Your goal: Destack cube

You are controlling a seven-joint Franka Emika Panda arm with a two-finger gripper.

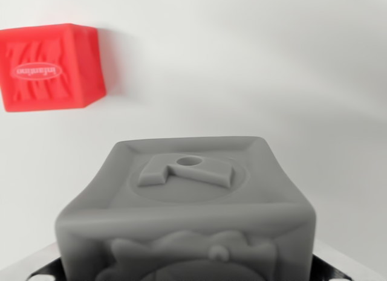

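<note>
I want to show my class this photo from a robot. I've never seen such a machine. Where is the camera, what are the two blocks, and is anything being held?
The camera sits on the wrist of a single robot arm. Close to the lens is a grey soft-looking toy cube with raised shapes, filling the lower part of the picture. Metal parts at the bottom corners probably belong to the end effector, which may be holding that cube, but the contact is hidden. Farther off, at the wrist view's upper left, a red soft-looking toy cube with a printed logo lies alone on the white surface.

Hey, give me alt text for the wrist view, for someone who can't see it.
A grey embossed cube fills the lower centre, close to the camera, apparently between the gripper fingers. A red cube sits apart at the wrist view's upper left on a plain white surface.
</note>
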